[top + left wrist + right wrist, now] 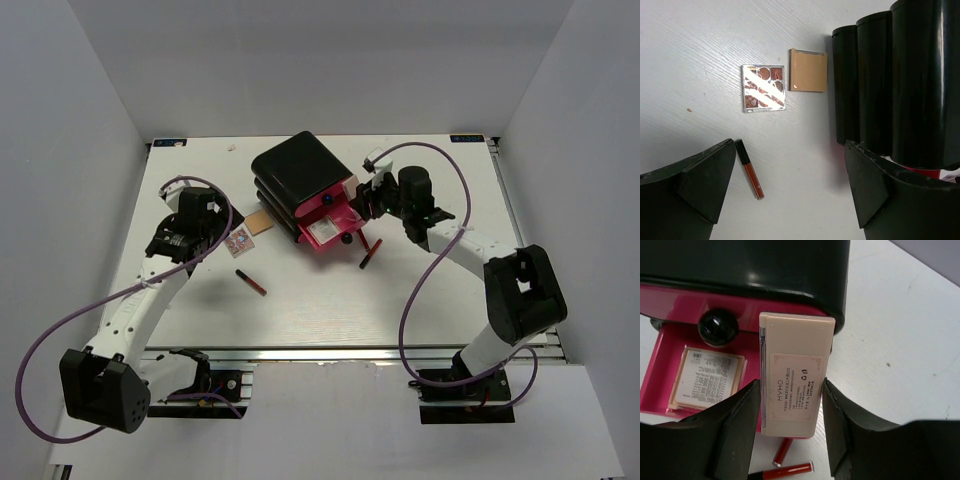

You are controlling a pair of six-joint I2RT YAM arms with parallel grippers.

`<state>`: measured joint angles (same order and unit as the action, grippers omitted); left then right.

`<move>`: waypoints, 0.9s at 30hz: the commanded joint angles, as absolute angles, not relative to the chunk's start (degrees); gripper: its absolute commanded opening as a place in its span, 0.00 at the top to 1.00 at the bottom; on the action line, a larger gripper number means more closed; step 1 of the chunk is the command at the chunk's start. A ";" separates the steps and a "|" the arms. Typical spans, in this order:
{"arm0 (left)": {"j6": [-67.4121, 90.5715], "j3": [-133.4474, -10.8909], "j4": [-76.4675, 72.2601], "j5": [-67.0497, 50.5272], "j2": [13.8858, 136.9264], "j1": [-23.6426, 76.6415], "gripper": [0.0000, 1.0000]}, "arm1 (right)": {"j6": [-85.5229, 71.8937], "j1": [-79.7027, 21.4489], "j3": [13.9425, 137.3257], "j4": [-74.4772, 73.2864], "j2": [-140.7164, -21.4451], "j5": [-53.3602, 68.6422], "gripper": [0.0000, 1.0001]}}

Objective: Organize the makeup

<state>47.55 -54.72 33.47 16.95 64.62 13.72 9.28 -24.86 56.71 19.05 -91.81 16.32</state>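
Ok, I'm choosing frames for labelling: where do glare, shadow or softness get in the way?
Left wrist: white stripes, likely glare, cross the square palette, masking part of its pattern. Right wrist: the small print on the beige case is too soft to read fully. Top external: even light, only soft shadows on the table.

Bright, even overhead light is washing the white surface (pixel 330 310), and the arms are casting only soft, pale shadows on it. Glare is streaking in white bands across the patterned palette (pixel 763 87) and gleaming along the glossy black box (pixel 920 75). In both wrist views the near jaws are showing dark and slightly blurred, while the beige case (pixel 792 375) label is reading sharp.
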 commanded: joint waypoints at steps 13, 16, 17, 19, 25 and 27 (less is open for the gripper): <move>47.81 -54.49 33.57 17.40 62.14 13.36 0.02 | 7.47 -27.07 58.45 22.33 -92.11 14.24 1.00; 47.81 -54.32 33.49 17.23 62.31 13.27 0.02 | 8.26 -27.07 57.22 20.92 -91.32 14.68 1.00; 47.81 -54.23 33.23 17.14 62.40 13.27 0.02 | 8.44 -27.07 56.96 20.40 -91.32 14.85 0.95; 47.90 -54.14 33.05 17.05 62.49 13.27 0.02 | 8.61 -27.07 57.13 19.60 -91.41 15.03 0.80; 47.55 -54.67 33.22 17.05 62.84 13.27 0.02 | 8.53 -27.16 58.09 18.63 -92.20 15.38 0.49; 47.46 -54.76 33.40 17.14 62.84 13.18 0.02 | 8.70 -27.16 58.36 18.37 -92.02 15.47 0.42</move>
<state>47.86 -54.65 33.41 17.02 63.37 13.61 7.97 -26.76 57.23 17.96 -92.73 15.00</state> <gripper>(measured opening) 0.983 0.567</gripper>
